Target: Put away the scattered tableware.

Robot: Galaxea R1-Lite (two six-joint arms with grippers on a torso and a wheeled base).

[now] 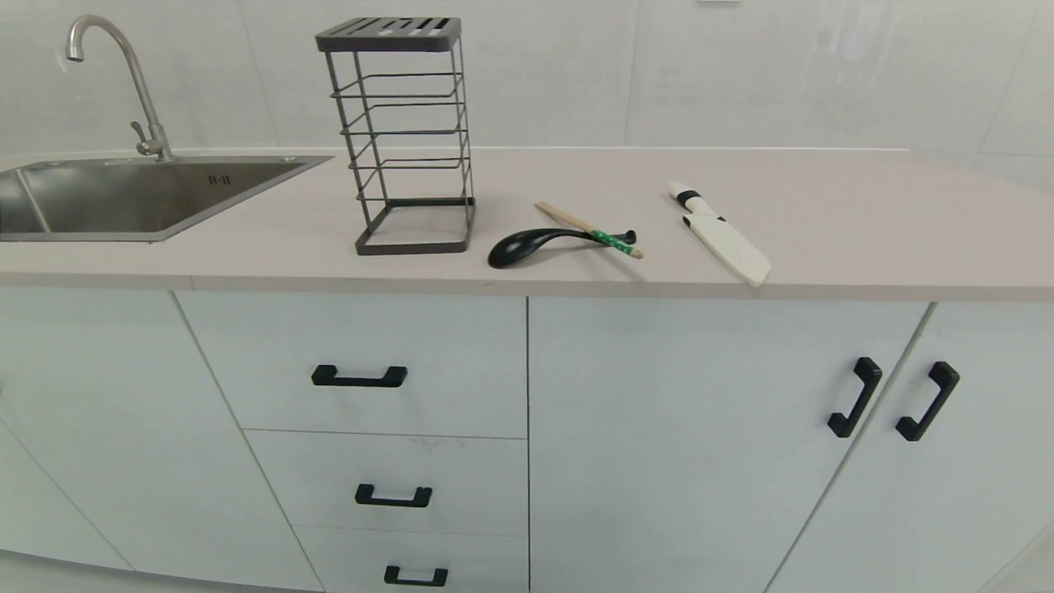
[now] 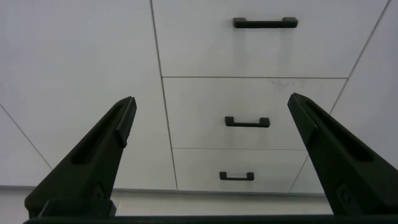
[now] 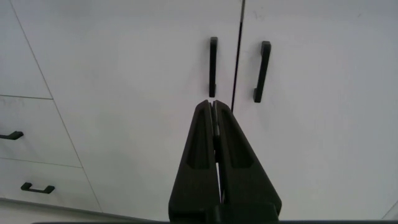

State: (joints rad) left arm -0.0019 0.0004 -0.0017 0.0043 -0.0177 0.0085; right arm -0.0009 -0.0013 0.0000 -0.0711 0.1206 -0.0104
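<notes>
On the beige countertop [image 1: 865, 214] lie a black spoon [image 1: 543, 244], a pair of wooden chopsticks with green-patterned ends [image 1: 589, 230] crossing the spoon's handle, and a white knife in a white sheath with a black band [image 1: 720, 234]. To their left stands a dark wire utensil rack with a slotted top [image 1: 403, 136], holding nothing. My left gripper [image 2: 211, 106] is open and faces the white drawer fronts [image 2: 249, 106] below the counter. My right gripper [image 3: 213, 107] is shut with nothing in it, facing the white cabinet doors [image 3: 155, 93].
A steel sink [image 1: 140, 193] with a curved tap [image 1: 123, 78] is set into the counter's left end. A tiled wall backs the counter. Below are drawers with black handles [image 1: 359, 377] and two doors with black handles [image 1: 893, 399].
</notes>
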